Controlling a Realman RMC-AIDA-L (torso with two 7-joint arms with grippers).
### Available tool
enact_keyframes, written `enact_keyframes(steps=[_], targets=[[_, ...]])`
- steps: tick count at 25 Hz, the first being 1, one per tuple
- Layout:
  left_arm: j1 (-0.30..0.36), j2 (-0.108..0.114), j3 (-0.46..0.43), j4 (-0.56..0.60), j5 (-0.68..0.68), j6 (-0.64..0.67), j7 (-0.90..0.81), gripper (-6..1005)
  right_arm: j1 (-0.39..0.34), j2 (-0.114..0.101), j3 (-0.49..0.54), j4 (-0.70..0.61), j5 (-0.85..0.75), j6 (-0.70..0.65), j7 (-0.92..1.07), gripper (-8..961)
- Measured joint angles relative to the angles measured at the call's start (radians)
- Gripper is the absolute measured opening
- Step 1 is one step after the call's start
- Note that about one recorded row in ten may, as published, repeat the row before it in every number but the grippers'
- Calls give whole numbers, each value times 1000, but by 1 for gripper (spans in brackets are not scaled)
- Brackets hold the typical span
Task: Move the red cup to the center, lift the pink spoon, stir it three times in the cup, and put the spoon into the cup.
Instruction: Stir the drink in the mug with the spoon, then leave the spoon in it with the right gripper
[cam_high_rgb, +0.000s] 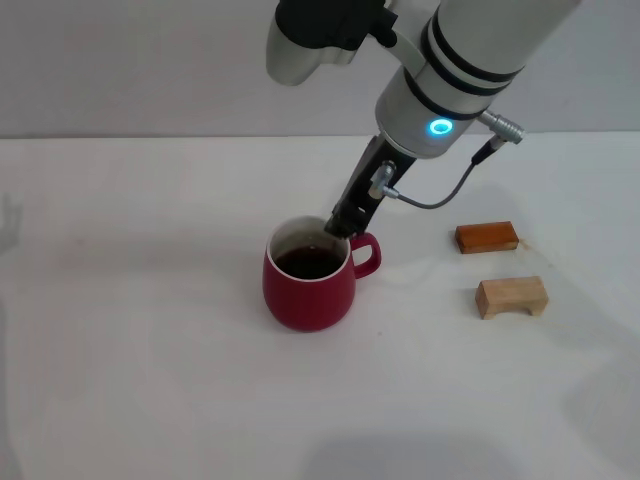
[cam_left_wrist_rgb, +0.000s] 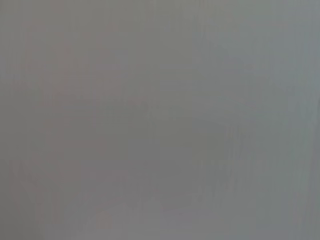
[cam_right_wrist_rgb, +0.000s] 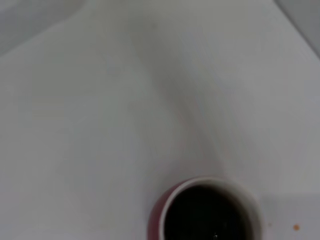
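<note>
The red cup stands upright on the white table, its loop handle turned toward the wooden blocks and dark liquid inside. My right gripper reaches down from the upper right to the cup's far rim, just beside the handle. In the right wrist view the red cup appears as a white rim around a dark inside. The pink spoon is hidden in every view. My left gripper is out of view; its wrist camera sees only plain grey.
An orange-brown block and a light wooden block lie to the right of the cup. A grey cable loops from the right wrist. The table's far edge meets a grey wall.
</note>
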Motion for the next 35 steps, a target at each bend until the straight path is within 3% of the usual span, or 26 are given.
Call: enact_keyframes(steps=[6,17,27,35], targets=[[0,1,-1,0,0,0,-1,846,1,2,-1,23,67,28,-12,160],[1,1,0,0,-1,1,-1,845,9,0,-32,-9,-5,-112,2,160],[3,1,0,0,-1,3,-1,845,18,1,-21,6,4,3,14,160],[1,0,0,-2,0,11,-2,845,13,0,-24,16,74,-65,-1,160]])
